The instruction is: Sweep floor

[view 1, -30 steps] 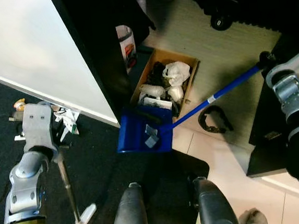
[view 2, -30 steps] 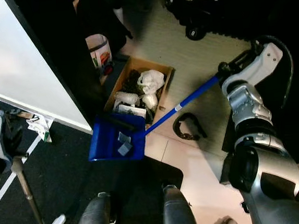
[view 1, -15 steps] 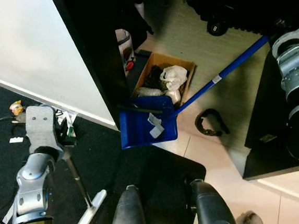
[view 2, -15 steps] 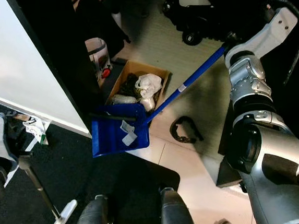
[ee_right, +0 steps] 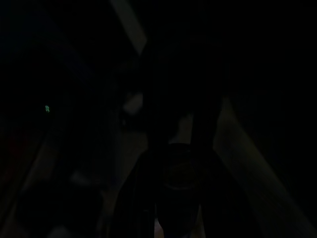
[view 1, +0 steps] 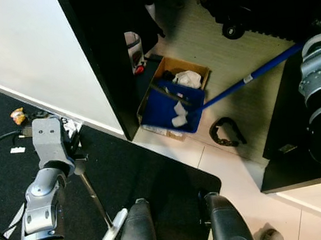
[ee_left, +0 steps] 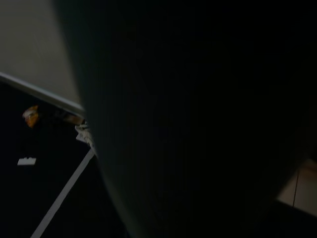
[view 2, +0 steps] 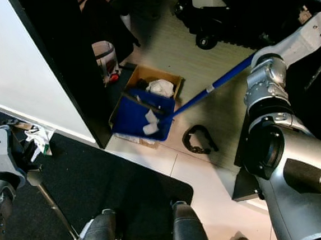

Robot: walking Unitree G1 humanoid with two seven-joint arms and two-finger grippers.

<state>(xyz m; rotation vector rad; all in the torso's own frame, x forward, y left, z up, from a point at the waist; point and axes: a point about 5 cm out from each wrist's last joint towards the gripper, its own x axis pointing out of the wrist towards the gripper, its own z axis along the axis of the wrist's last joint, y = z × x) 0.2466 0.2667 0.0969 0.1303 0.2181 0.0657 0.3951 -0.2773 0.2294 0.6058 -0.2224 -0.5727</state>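
Taking the cardboard box [view 1: 176, 90] as the landmark: far to its left, over the black mat [view 1: 126, 173], the left gripper [view 1: 72, 156] sits at the top of the broom [view 1: 98, 207], whose thin metal shaft slants down to a pale head near the robot's feet; the grip is hidden behind the wrist block, so I cannot tell whether its fingers are clenched or loose. Small litter [view 1: 18, 115] lies on the mat further left of the box, near a wrapper [view 2: 40, 139], both close to the white panel [view 1: 25, 53]. Directly over the box hangs the blue dustpan [view 1: 170, 107], tipped, with a pale scrap [view 1: 179, 120] inside, still resting there above the rubbish below. Its blue handle [view 1: 252, 77] runs up to the right toward the right arm [view 2: 269, 82]; the right gripper's own fingers are out of sight and its wrist view is too dark to read, so their state is unknown. One load is still in the dustpan; the litter by the panel remains to be swept. The box is hemmed by the dark panel edge on its left, while open pale floor [view 1: 248, 163] lies to its right, broken by a black curved object [view 1: 226, 131].
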